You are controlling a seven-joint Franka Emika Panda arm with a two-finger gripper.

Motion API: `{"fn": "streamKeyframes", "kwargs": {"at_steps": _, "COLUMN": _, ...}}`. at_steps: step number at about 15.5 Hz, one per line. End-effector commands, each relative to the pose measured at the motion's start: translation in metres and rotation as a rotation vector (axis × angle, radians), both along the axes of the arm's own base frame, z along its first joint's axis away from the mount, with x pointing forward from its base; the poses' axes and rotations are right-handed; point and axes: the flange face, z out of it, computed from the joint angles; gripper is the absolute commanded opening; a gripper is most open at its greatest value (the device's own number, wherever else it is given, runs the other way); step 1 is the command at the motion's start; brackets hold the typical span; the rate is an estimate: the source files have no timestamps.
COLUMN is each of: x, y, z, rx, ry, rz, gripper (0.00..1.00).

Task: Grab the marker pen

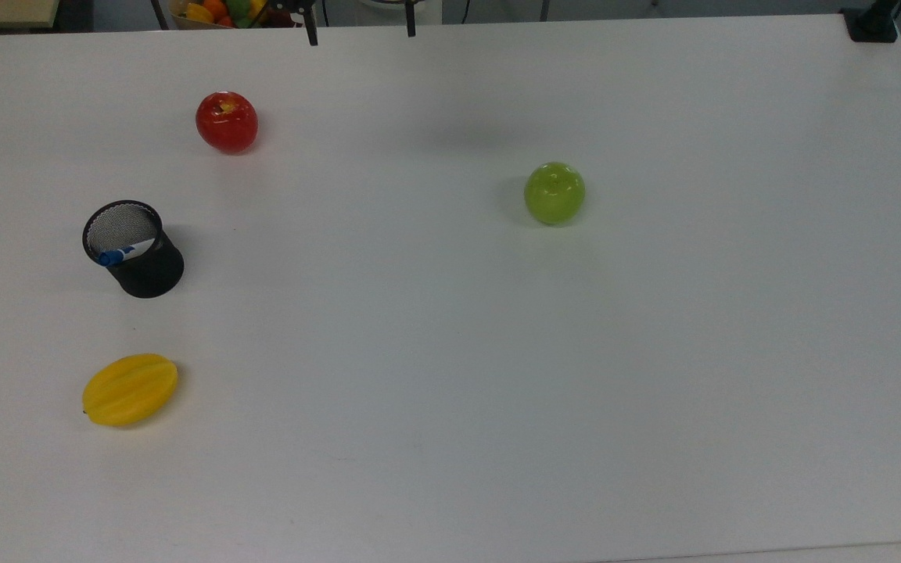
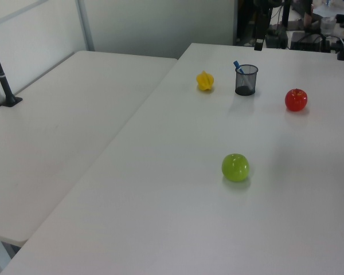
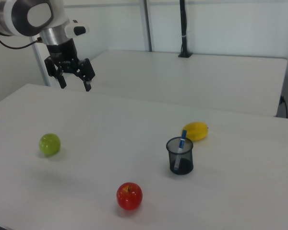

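Note:
The marker pen point(image 1: 123, 253) stands tilted inside a black mesh cup point(image 1: 145, 266) at the top view's left, its blue end leaning on the rim. The left view shows the marker pen point(image 2: 238, 66) sticking out of the cup point(image 2: 246, 80) at the far side of the table. In the right view the marker pen point(image 3: 182, 141) rises from the cup point(image 3: 180, 156). My gripper point(image 3: 75, 83) hangs open and empty high above the table at the right view's upper left, far from the cup. Its two fingertips point(image 1: 311, 35) show at the top edge of the top view.
On the white table point(image 1: 497, 375) lie a red apple point(image 1: 227, 121), a green apple point(image 1: 554, 192) and a yellow ribbed fruit point(image 1: 131, 389). A second white table point(image 2: 63, 132) adjoins it, with a black pole point(image 2: 3, 74) clamped on it.

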Motion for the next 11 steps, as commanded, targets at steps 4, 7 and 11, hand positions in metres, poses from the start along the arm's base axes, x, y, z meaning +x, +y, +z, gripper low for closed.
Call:
{"fn": "streamKeyframes", "kwargs": {"at_steps": 4, "x": -0.0124, "y": 0.0066, "z": 0.0037, "rx": 0.02, "ry": 0.018, "rz": 0.015, "gripper": 1.0}}
{"fn": "streamKeyframes", "kwargs": {"at_steps": 7, "x": -0.0126, "y": 0.0057, "z": 0.0047, "rx": 0.02, "ry": 0.015, "rz": 0.014, "gripper": 1.0}}
{"fn": "streamKeyframes", "kwargs": {"at_steps": 11, "x": -0.0125, "y": 0.004, "z": 0.0047, "rx": 0.02, "ry": 0.015, "rz": 0.012, "gripper": 1.0}}
